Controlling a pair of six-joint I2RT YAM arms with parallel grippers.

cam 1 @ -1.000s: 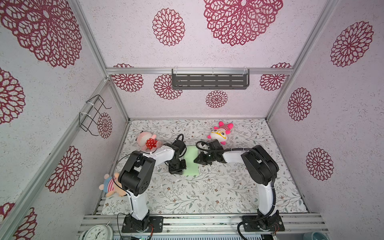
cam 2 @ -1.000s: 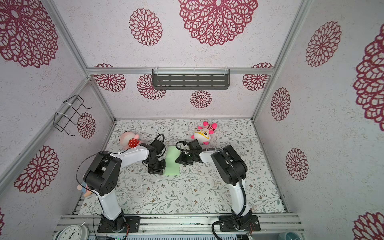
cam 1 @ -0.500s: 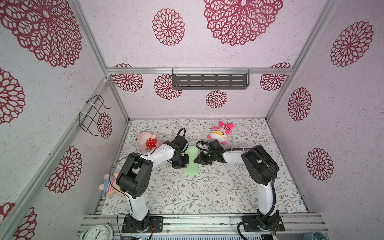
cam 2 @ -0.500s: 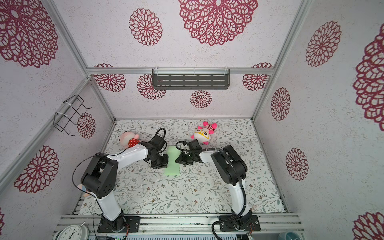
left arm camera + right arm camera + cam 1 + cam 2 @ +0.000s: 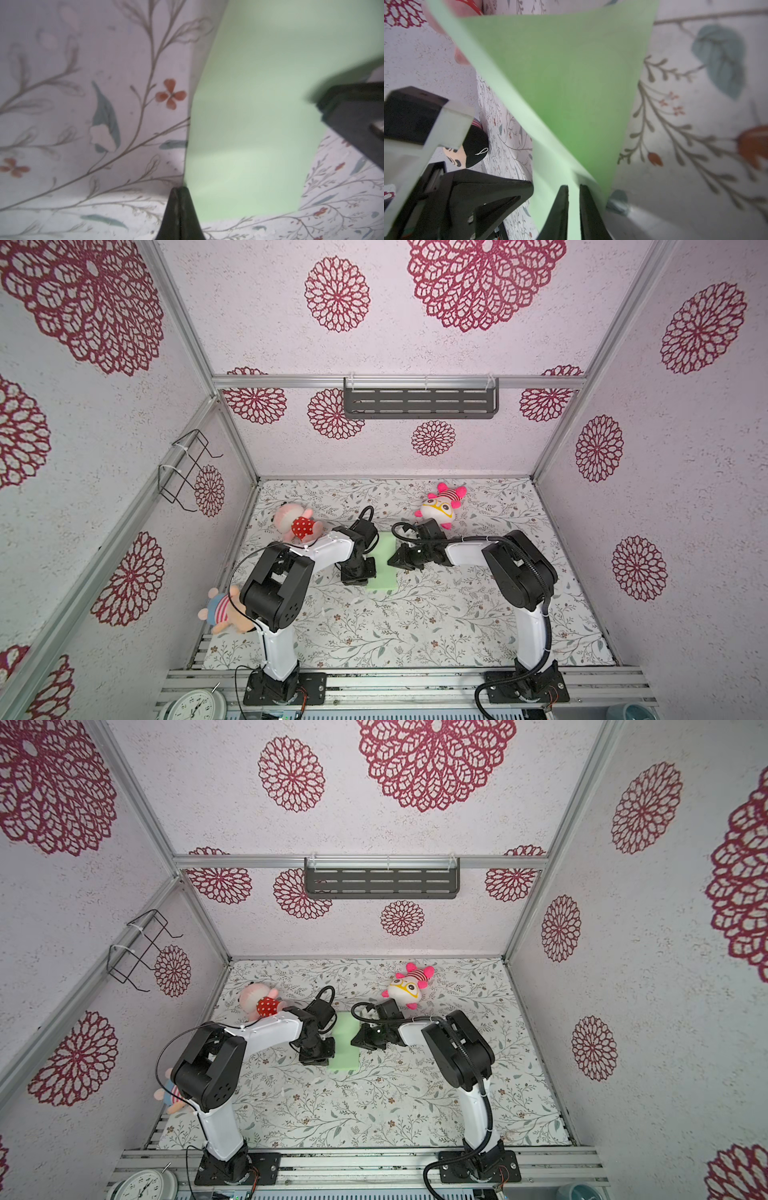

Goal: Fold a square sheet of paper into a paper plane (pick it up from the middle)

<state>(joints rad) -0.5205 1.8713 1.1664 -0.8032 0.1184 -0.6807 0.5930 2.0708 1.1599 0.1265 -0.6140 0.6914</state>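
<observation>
- The square sheet of paper point(image 5: 384, 578) sits mid-frame, between both arms.
- The right gripper point(image 5: 573, 193) pinches its edge; the left gripper point(image 5: 180, 194) is squeezed shut at another edge.
- A hard tug could rip it.

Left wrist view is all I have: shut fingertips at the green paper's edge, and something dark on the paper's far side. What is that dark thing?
Observer: That is the right gripper. Its wrist view shows the square sheet of paper pinched between its fingers.
Operator: Is the sheet lying flat?
Observer: No. In that view it rises from the fingers as a bent flap.
Operator: Any clutter close by?
Observer: In both top views a plush toy with yellow glasses lies behind the right arm, apart from the sheet.
</observation>
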